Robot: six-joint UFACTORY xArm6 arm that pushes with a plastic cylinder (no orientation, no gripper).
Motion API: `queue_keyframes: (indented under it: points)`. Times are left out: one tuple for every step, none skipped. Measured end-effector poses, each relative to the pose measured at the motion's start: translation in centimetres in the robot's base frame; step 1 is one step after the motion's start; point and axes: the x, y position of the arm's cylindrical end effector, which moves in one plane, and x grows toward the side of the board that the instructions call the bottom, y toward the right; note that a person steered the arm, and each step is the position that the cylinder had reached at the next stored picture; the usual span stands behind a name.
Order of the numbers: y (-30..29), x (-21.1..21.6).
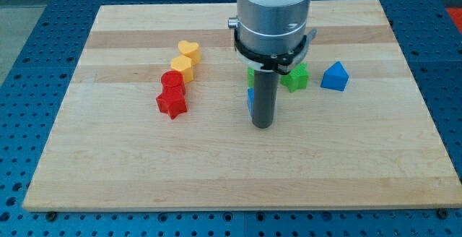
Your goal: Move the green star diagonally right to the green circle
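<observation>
In the camera view you see the wooden desk (144, 172) with your rod standing a little toward the near edge from its middle. The tool here is only that straight dark rod, so it has nothing to spread or press together; my tip (262, 126) rests on the desk surface.

Just at the tip's left side a blue block (250, 101) peeks out from behind the rod, its shape mostly hidden. Behind the rod, toward the far edge, a sliver of a green block (251, 73) shows; you cannot tell its shape. The green star (294, 77) sits just to the right of the rod, partly covered by the arm's collar, near the far half of the desk. A blue triangular block (334, 76) lies further toward the right edge, apart from the star.

Toward the left edge a tight diagonal chain runs: yellow heart (189, 50), yellow hexagon (182, 66), red cylinder (172, 82), red star (172, 104).
</observation>
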Motion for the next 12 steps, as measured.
queue_keyframes:
  points:
    - [0.0, -0.2]
    - [0.0, -1.2]
    - [0.0, -2.3]
    - [0.0, -2.5]
    - [0.0, -2.8]
    - [0.0, -3.0]
    - [0.5, -3.0]
    - [3.6, -3.0]
    - [6.1, -3.6]
    - [6.9, -5.6]
    - [6.9, -7.9]
    - [6.9, -9.7]
